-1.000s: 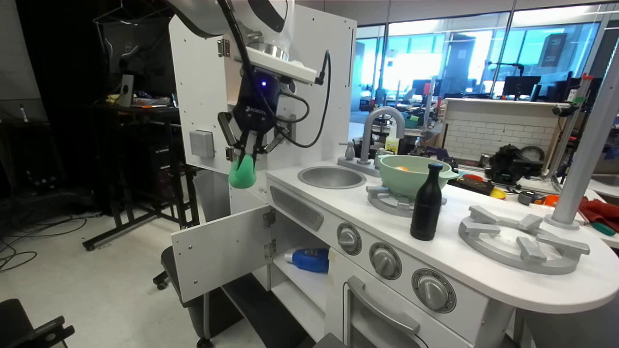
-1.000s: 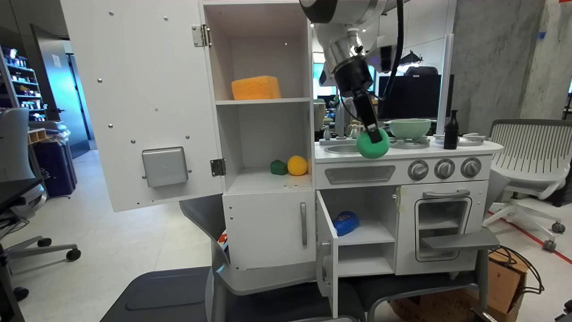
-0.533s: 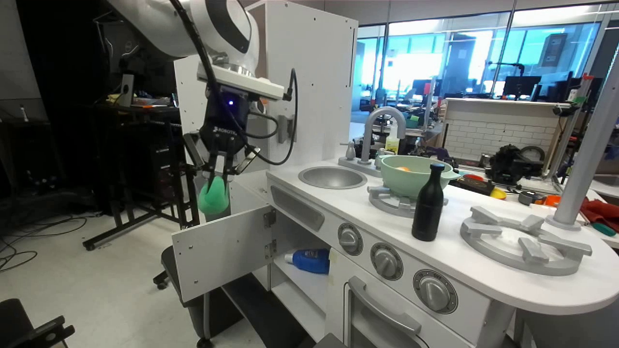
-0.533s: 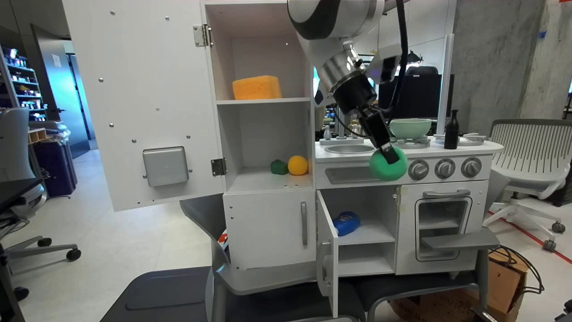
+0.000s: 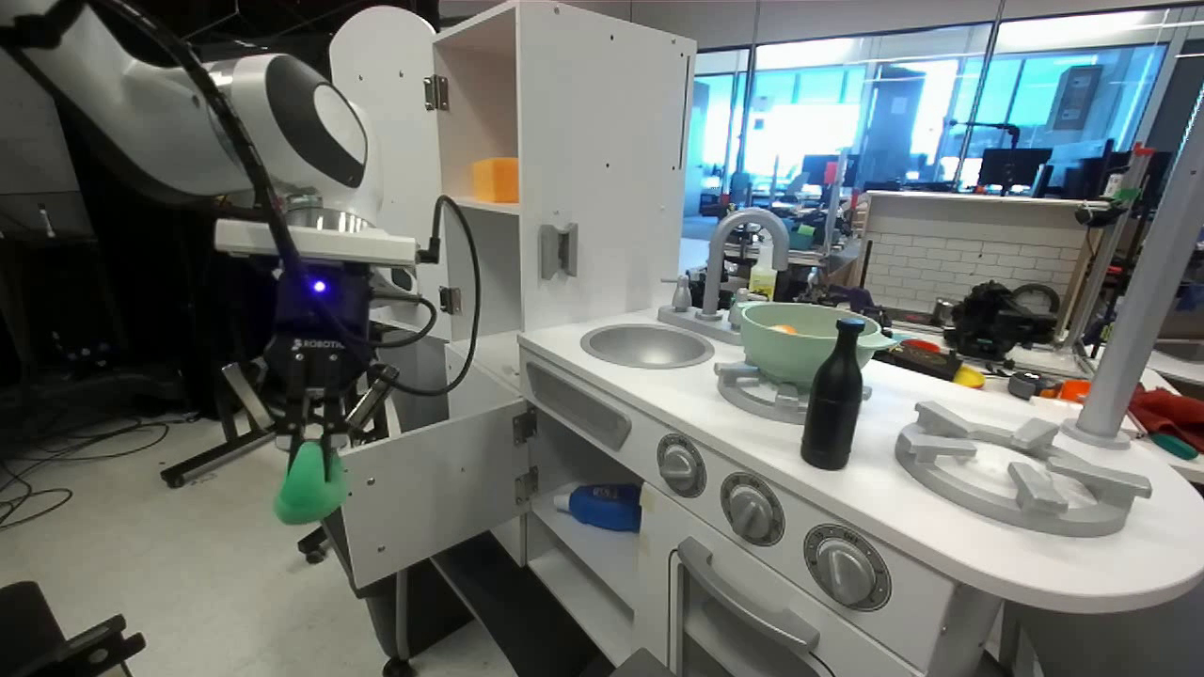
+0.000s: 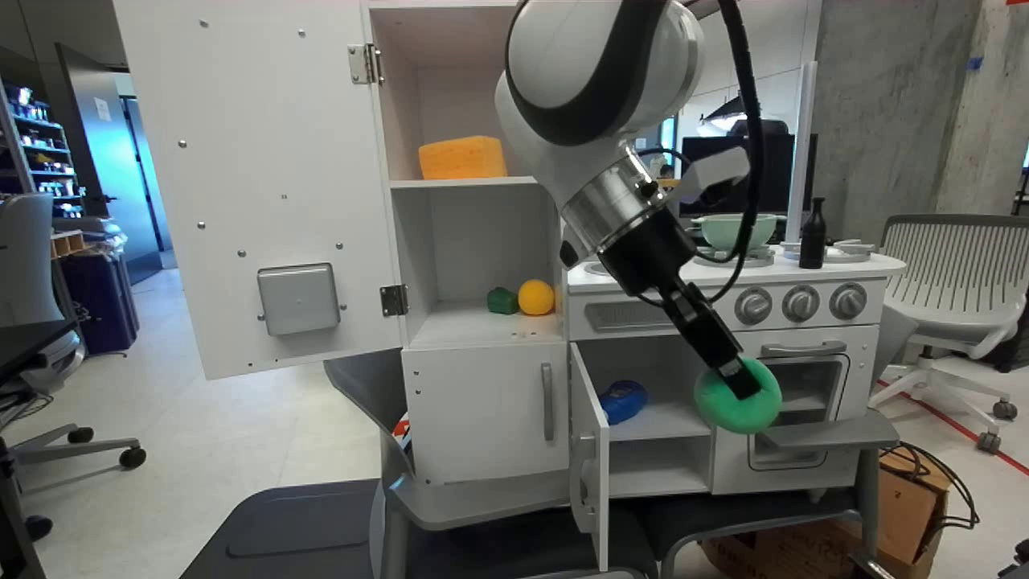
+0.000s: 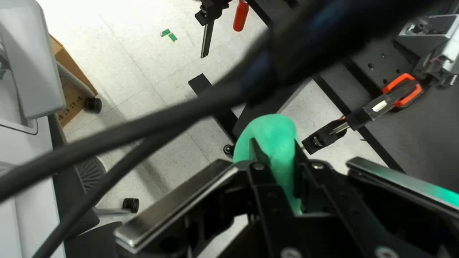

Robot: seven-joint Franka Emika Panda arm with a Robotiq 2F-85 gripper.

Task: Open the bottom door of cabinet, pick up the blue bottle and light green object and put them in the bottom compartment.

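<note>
Small rounded light green object (image 5: pixel 310 494) is held in front of white wooden toy-kitchen cabinet (image 5: pixel 607 235), broad end pointed down, narrower end up; long axis not clear. It is clamped by black gripper (image 5: pixel 311 459), 2 fingers (image 7: pixel 259 156) drawn close, narrow gap filled by it. Flat white bottom door (image 5: pixel 442 489) is swung out. Blue plastic bottle (image 5: pixel 605 508) is laid sideways on shelf (image 6: pixel 667 422) of white-walled bottom compartment (image 6: pixel 655 474), pale cap pointed toward hinge side. In an exterior view, opening is seen between door and held object; opening's right edge is overlapped by object.
</note>
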